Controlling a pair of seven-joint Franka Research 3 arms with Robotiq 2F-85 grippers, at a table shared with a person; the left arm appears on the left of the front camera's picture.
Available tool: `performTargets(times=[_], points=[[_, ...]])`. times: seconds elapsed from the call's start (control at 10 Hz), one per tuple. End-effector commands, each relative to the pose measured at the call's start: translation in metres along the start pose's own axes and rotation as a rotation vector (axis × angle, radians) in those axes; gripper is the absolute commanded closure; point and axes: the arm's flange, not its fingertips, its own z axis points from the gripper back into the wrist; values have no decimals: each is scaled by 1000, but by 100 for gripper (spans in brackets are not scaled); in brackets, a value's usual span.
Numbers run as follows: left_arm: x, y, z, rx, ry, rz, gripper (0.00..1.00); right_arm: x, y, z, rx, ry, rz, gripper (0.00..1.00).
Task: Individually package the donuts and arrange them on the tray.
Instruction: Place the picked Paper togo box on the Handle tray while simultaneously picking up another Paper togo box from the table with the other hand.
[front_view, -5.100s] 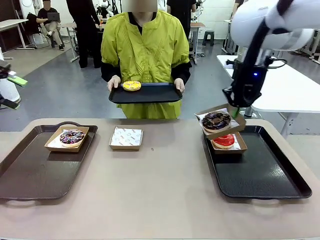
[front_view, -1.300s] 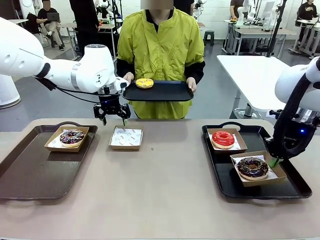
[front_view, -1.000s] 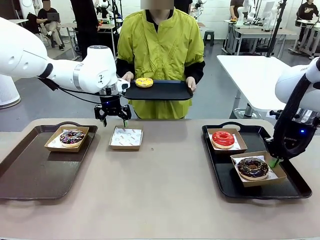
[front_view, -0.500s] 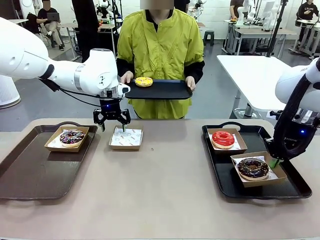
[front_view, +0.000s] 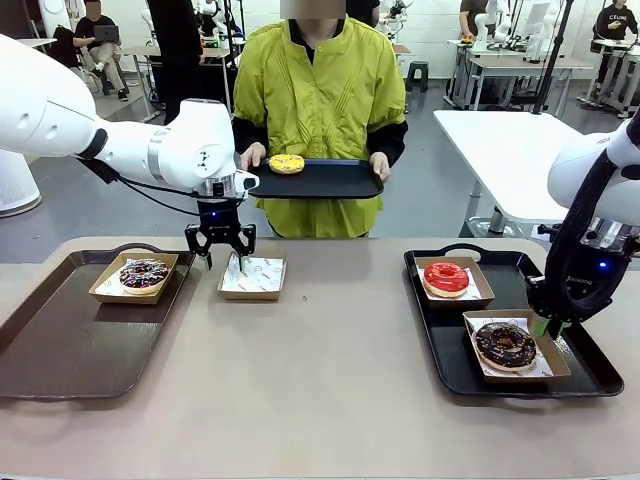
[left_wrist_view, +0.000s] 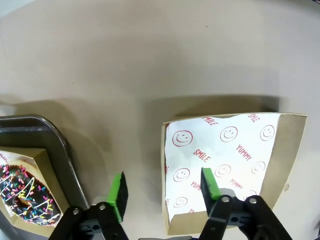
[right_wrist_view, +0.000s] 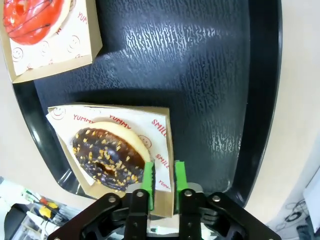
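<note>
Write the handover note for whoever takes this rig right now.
Left hand: open, straddling the near wall of the empty box.
Right hand: fingers slightly apart astride the wall of the chocolate donut box.
Done: red donut and chocolate donut boxed on the right tray; sprinkled donut boxed on the left tray.
Left: yellow donut on the person's tray unboxed.

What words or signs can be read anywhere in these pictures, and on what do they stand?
"SMILE", "YUMMY", red smiley faces: white paper liner of the empty brown cardboard box.
"YUMMY", "SMIL…" (cut off), a smiley: paper liner under the dark chocolate-iced donut.
"YUM…" partly, smileys: paper liner under the glossy red-iced donut.
Front view: liner print too small to read.
</note>
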Motion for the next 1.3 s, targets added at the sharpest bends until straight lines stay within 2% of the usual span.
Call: performTargets(times=[0.0, 0.1, 0.2, 0.4, 1.0, 1.1, 1.2], points=[[-7, 4, 5, -23, 20, 9, 64, 4, -5, 4, 25, 13, 5, 0], [-7, 4, 6, -27, 25, 8, 100, 4, -5, 4, 24, 11, 1, 0], [-8, 3, 7, -31, 26, 9, 100, 3, -5, 4, 25, 9, -3, 20], [-8, 3, 9, -32, 26, 10, 100, 1, -5, 5, 25, 1, -10, 0], [-5, 8, 11, -39, 34, 23, 100, 0, -7, 6, 37, -12, -12, 0], [-7, 10, 16, -43, 37, 6, 100, -2, -10, 11, 64, -16, 3, 0], [-12, 14, 27, -68, 75, -14, 100, -6, -18, 21, 170, 4, 75, 0]])
